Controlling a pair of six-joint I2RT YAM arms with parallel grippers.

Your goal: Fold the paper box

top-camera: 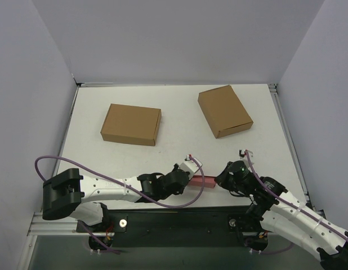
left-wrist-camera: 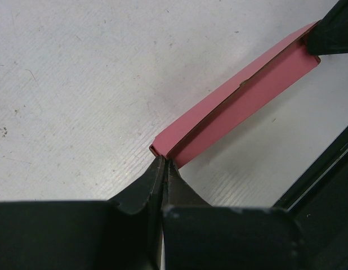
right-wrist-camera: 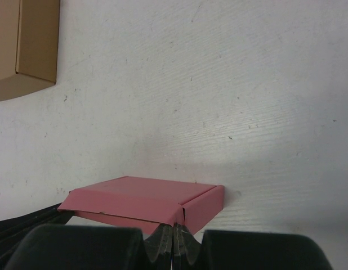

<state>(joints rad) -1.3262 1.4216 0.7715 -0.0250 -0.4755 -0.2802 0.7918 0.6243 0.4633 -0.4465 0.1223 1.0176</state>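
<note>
We see the white surface (top-camera: 174, 152) filling most of the top view. Both arms come in from the bottom edge: the left arm (top-camera: 106, 191) from the lower left, the right arm (top-camera: 286, 211) from the lower right, and they meet just below the centre of the frame. Two brown cardboard boxes lie closed in the upper half. One (top-camera: 131, 124) sits left of centre and the other (top-camera: 224, 111) right of centre, turned at an angle. They are well apart from each other and from the arms.

The paper box (top-camera: 200, 181) is low in the top view, between the two wrists and near the bottom edge of the surface. It is pink and shallow, with its lid panel and side walls folded up (the right wrist view (right-wrist-camera: 140, 199) shows this best). We cannot tell whether it rests fully on the surface.

The left gripper (left-wrist-camera: 163, 163) has its jaws clenched on the thin card at one end of the paper box (left-wrist-camera: 236, 107). The right gripper (right-wrist-camera: 173, 228) has its jaws pinched together on the card wall at the opposite end.
</note>
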